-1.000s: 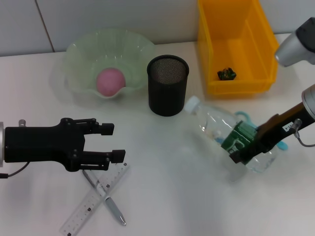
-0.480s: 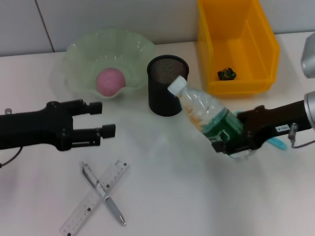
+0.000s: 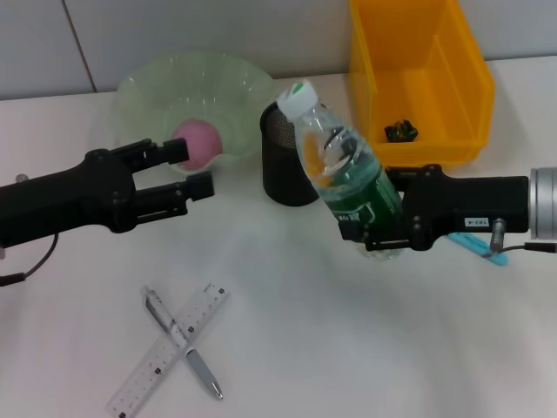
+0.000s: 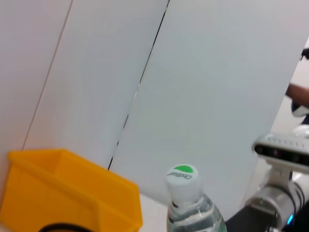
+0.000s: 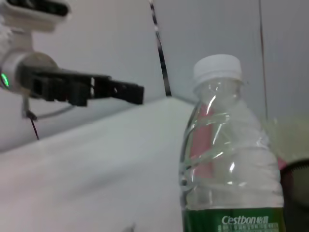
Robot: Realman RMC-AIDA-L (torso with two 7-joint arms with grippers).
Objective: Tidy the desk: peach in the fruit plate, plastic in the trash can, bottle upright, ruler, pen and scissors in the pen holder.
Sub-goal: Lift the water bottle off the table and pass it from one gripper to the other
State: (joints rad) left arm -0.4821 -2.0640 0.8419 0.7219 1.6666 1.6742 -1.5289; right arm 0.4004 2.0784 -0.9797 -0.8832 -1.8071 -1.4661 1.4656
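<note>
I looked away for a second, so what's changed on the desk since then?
The right gripper, shut on the bottle, swung it from lying down to nearly upright. The left gripper, open, moved toward the bowl. Ruler, pen and peach stayed put.

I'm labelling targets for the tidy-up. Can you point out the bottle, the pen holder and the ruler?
bottle (image 3: 348, 174), head view, on its clear body above the label.
pen holder (image 3: 283, 178), head view, on its black mesh wall.
ruler (image 3: 161, 357), head view, on its middle span.

Black left gripper (image 3: 183, 172) and right gripper (image 3: 376, 233), silver right wrist cuff (image 3: 543, 203).
</note>
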